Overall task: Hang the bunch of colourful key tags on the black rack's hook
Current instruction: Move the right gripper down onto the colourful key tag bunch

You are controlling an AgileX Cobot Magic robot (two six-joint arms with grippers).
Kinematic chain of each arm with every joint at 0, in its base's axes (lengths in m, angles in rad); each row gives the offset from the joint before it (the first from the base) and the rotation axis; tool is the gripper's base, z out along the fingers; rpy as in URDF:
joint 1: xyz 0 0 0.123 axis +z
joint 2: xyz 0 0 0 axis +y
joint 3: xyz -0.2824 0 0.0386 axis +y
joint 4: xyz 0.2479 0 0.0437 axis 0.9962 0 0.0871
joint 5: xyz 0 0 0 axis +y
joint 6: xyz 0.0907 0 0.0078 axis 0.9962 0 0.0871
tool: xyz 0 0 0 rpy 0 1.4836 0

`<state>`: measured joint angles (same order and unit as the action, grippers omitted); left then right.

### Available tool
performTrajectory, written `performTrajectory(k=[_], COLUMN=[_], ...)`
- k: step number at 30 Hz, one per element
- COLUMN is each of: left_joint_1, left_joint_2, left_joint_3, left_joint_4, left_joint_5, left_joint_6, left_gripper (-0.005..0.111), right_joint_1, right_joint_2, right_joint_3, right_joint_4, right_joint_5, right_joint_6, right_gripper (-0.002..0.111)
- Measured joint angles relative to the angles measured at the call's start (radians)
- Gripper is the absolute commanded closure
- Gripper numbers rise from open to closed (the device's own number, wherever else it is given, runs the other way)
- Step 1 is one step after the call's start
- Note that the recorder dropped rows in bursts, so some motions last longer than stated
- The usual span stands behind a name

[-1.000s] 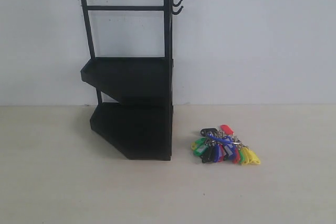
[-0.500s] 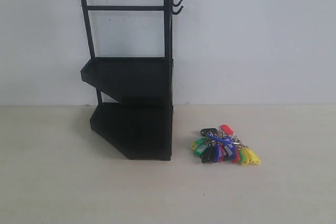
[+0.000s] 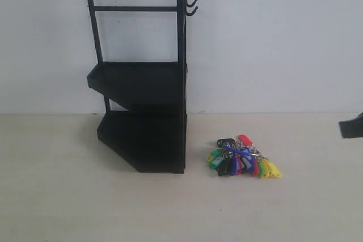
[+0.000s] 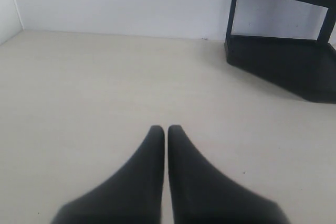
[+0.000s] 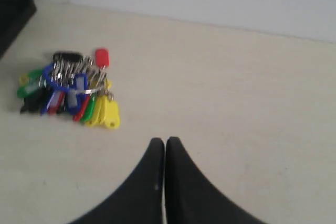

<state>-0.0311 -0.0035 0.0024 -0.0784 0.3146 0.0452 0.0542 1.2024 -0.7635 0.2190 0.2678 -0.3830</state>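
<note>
The colourful key tag bunch lies flat on the table just right of the black rack, whose two small hooks stick out at its top right. In the right wrist view the bunch lies ahead of my right gripper, well apart from it; that gripper is shut and holds nothing. Its dark tip just shows at the exterior view's right edge. My left gripper is shut and empty over bare table, with the rack's base some way ahead of it. It does not show in the exterior view.
A white wall stands right behind the rack. The pale table top stretches left and in front of the rack.
The right gripper's dark tip has come into the exterior view at the right edge. The bunch and the rack have not moved.
</note>
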Motion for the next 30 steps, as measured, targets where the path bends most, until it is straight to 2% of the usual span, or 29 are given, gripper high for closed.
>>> performTrajectory(k=[7,9,10,14,16,25,30], left_joint_1=[0.0,0.0,0.0,0.0,0.0,0.0,0.0], left_joint_2=[0.0,0.0,0.0,0.0,0.0,0.0,0.0], left_joint_3=[0.0,0.0,0.0,0.0,0.0,0.0,0.0], left_joint_4=[0.0,0.0,0.0,0.0,0.0,0.0,0.0], left_joint_5=[0.0,0.0,0.0,0.0,0.0,0.0,0.0], left_joint_6=[0.0,0.0,0.0,0.0,0.0,0.0,0.0], left_gripper=[0.102,0.102,0.102,0.102,0.102,0.102,0.102], right_joint_1=[0.094,0.123,0.139,0.194,0.215,0.31,0.314], right_joint_2=[0.314,0.387,0.419,0.514,0.556,0.737,0.802], right_joint_3=[-0.312,-0.389,-0.427,-0.543,-0.585,-0.641,-0.641], right_joint_4=[-0.002,-0.002,-0.004,-0.044,-0.084,-0.211,-0.213], right_joint_5=[0.275,0.322,0.334,0.348,0.352,0.22,0.194], right_joint_6=[-0.42,-0.497,-0.522,-0.559,-0.565,-0.575,-0.557], right_gripper=[0.108,0.104,0.101,0.066,0.054,0.054,0.054])
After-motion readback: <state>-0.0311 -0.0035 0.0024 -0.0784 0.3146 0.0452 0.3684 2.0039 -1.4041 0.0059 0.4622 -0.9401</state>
